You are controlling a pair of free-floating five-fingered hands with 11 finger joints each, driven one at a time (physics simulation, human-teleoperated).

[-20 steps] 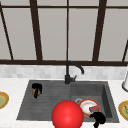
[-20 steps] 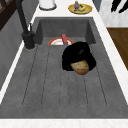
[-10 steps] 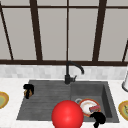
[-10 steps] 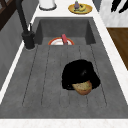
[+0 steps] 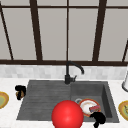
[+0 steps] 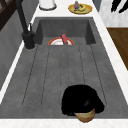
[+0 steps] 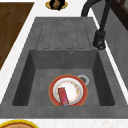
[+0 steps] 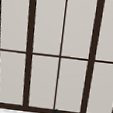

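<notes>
**Inspector A:** Left hand [image 5: 20, 89] sits at the left edge of the sink's draining board [image 5: 42, 100], just over the white counter [image 5: 10, 112]. Its fingers are curled round a small brown round thing, a bread roll [image 5: 20, 94] by the look of it; I cannot tell for certain what it is.

**Inspector B:** Confirmed from the left side view: the same hand [image 6: 81, 101] covers the roll [image 6: 85, 115] from above, with the roll's lower part showing beneath it, at the board's near edge where it meets the counter. In the right side view the hand [image 7: 55, 3] and its load appear over a yellow plate [image 7: 56, 5] at the far end.

**Inspector A:** Right hand [image 5: 98, 118] hangs at the front rim of the sink basin [image 5: 106, 95], well apart from the left. Its fingers point down; whether they are spread or closed I cannot tell.

**Inspector B:** In the basin: a red-rimmed plate [image 7: 68, 90] lying flat, with a red block [image 7: 63, 95] resting on it, beside the drain [image 7: 83, 79]. Black tap [image 5: 71, 72] behind. A red ball [image 5: 67, 114] sits in front of the sink in the front view. A second yellow plate [image 5: 124, 110] lies on the counter to the right.
</notes>
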